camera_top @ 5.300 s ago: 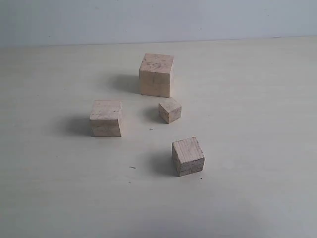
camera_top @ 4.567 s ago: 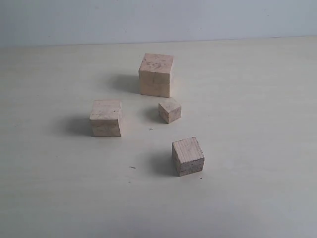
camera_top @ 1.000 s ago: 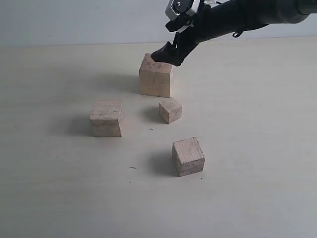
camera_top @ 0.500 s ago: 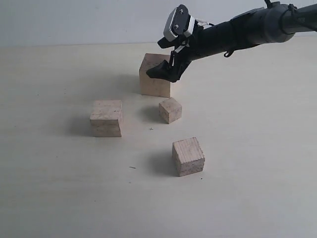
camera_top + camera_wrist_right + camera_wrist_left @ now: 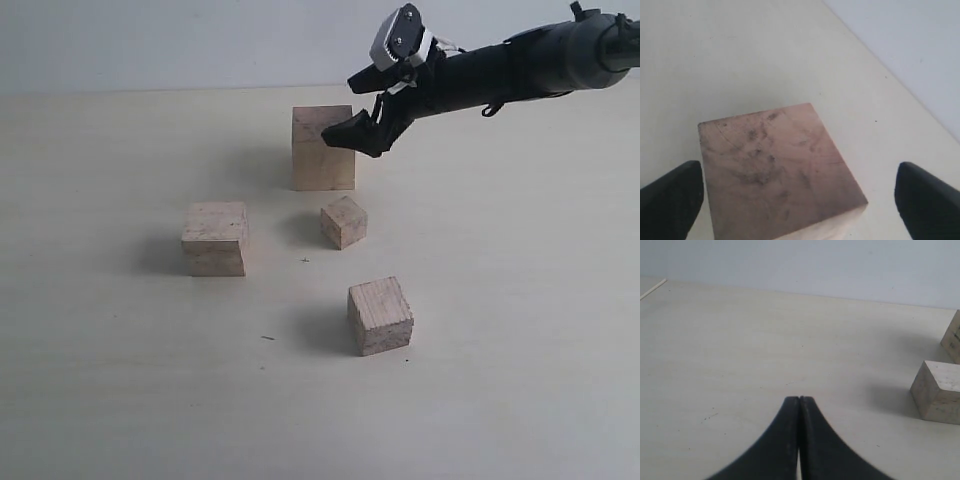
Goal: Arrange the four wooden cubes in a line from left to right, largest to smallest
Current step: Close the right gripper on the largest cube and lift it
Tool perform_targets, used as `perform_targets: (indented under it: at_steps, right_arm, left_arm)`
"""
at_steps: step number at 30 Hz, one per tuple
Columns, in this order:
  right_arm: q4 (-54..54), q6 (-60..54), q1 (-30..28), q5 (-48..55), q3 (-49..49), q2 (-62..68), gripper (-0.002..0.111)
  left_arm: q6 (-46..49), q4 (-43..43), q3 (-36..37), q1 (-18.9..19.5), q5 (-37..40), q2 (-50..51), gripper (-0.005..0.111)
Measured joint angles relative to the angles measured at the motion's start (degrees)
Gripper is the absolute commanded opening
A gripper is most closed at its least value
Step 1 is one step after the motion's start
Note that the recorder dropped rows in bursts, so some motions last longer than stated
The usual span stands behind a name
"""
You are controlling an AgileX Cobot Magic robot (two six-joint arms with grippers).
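My right pincer (image 5: 358,135) hangs by the upper right edge of the largest cube (image 5: 323,148), which stands at the back of the table (image 5: 520,350). It is spread wide and has hold of nothing. In my right wrist view its two fingers (image 5: 670,200) sit on either side of that cube's top face with the left one right at its edge, and the cube has turned a little, so I judge there has been contact. My left pincer (image 5: 799,402) is pressed fully together, empty, well above bare table, with the second-largest cube (image 5: 940,397) off to one side of it.

As for the line-up, I judge that nothing is done. The second-largest cube sits well to the left of the others and nearer the front. The smallest cube (image 5: 343,221) lies just in front of the largest, near it but apart. The third cube (image 5: 380,315) stands alone, closest to the front edge and turned a little askew. No two of them make a row by size.

What is left is the whole job: close on the largest cube and carry it to the left end, then set the second-largest, the third and the smallest beside it in that order, running rightward.
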Motion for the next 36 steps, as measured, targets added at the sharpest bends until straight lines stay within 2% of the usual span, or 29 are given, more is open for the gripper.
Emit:
perform_targets:
  at_steps: [7,16,19,22,25,26,36]
  right_arm:
    - [0.7,0.0,0.0,1.0,0.0,2.6,0.096]
    - [3.1,0.0,0.0,2.6,-1.6,5.0,0.085]
    - [3.1,0.0,0.0,3.9,-2.7,5.4,0.07]
    - [2.7,0.1,0.0,5.3,-3.2,5.7,0.043]
    - [1.0,2.3,0.0,6.2,-3.4,5.7,0.008]
    - [0.0,3.4,0.0,6.3,-3.4,5.7,0.0]
    - [-5.9,9.4,0.0,8.0,-3.6,2.1,0.0]
  left_arm:
    - [0.0,0.0,0.0,0.0,0.0,0.0,0.0]
    - [0.0,0.0,0.0,0.0,0.0,0.0,0.0]
    - [0.0,0.0,0.0,0.0,0.0,0.0,0.0]
    - [0.0,0.0,0.0,0.0,0.0,0.0,0.0]
    - [0.0,0.0,0.0,0.0,0.0,0.0,0.0]
    - [0.0,0.0,0.0,0.0,0.0,0.0,0.0]
    - [0.0,0.0,0.0,0.0,0.0,0.0,0.0]
